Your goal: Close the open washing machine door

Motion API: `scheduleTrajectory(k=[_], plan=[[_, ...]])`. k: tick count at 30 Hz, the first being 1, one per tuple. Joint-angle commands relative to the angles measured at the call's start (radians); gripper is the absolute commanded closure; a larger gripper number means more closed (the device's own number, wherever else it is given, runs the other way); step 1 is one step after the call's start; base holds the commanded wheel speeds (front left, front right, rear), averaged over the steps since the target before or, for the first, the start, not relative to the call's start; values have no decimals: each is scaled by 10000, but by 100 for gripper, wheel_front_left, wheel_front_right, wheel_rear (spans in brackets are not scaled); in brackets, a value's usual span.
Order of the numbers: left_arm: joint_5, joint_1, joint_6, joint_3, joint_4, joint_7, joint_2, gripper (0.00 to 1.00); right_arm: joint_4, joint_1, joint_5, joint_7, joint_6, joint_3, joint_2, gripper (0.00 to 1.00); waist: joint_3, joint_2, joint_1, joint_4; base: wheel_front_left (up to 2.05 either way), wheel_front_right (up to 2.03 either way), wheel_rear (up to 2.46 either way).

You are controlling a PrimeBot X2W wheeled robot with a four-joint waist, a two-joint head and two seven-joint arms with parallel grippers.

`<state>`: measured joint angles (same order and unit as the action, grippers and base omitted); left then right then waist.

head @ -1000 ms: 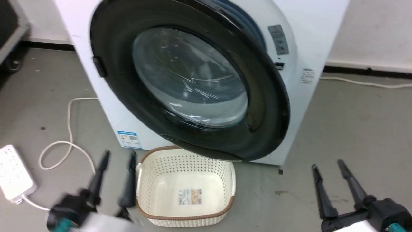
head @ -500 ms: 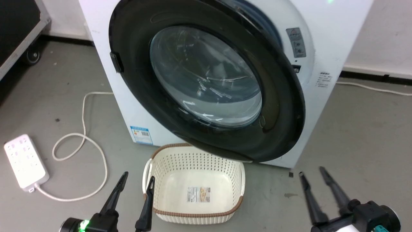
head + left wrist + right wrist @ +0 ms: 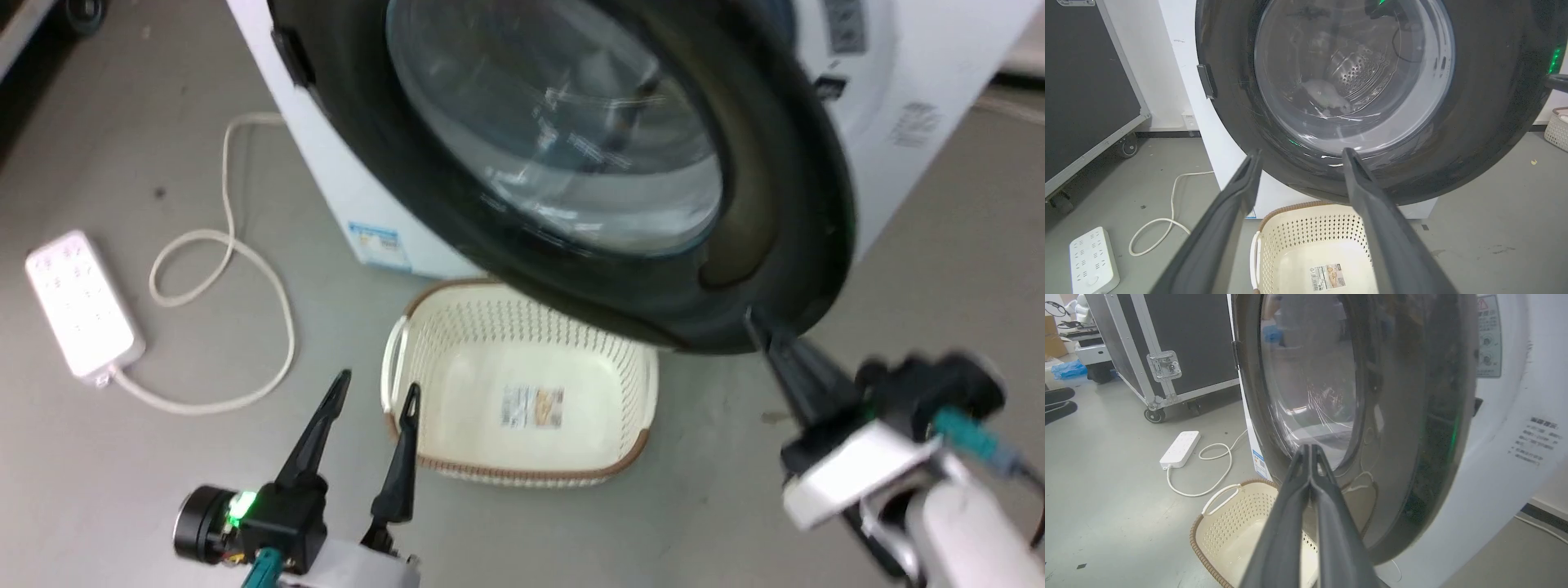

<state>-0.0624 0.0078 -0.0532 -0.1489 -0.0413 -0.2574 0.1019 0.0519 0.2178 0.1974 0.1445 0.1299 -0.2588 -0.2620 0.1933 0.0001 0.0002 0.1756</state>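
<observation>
The washing machine door has a wide glossy black rim around a bulging glass window, and it stands ajar from the white machine. My right gripper is shut with nothing in it. Its tips are at the door's lower right rim, where touching cannot be told. In the right wrist view the closed fingers point at the door from its outer side. My left gripper is open low over the floor. In the left wrist view its fingertips frame the door from a distance.
A cream perforated basket sits on the floor right under the door. A white power strip and its looped cable lie to the left. A black wheeled flight case stands beyond them. Grey floor lies right of the machine.
The head camera has tilted down and closer. My right gripper has gone from open to shut and moved across to the door's lower right rim. The left gripper stays open.
</observation>
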Motion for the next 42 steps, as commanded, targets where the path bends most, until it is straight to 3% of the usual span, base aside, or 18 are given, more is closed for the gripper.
scheduleTrajectory(k=[1,8,16,29,37,38,39,42], plan=[[55,-290,-19,-53,20,-43,-100,0,231,713,299,-231,8,-117,-306,100,679,-1,-2,375,0,0,0],[63,-799,5,-178,-2,-43,-287,0,1026,2547,1004,-765,8,173,-1173,100,1415,-1,-2,762,0,0,0],[42,-1118,82,-246,-133,-43,-404,0,2018,4135,1551,-1015,8,712,-1672,100,1945,-1,-2,957,0,0,0],[77,-1413,230,-352,-102,-43,-480,0,4021,6006,1144,-1141,8,1665,-1251,100,2184,-1,-2,890,0,0,0],[48,-1298,201,-229,42,-43,-490,0,4401,5433,1262,-515,8,1489,-1047,100,1494,-1,-2,681,0,0,0],[39,-1268,194,-189,64,-43,-490,0,4395,5270,1270,-357,8,1468,-1023,56,1335,-1,-2,636,0,0,0],[32,-1169,161,-119,148,-43,-488,0,4334,4843,1285,-51,8,1411,-957,0,972,-1,-2,528,0,0,0],[21,-1039,117,-40,243,-43,-471,0,4222,4293,1384,244,8,1417,-791,0,571,-1,-2,383,0,0,0]])
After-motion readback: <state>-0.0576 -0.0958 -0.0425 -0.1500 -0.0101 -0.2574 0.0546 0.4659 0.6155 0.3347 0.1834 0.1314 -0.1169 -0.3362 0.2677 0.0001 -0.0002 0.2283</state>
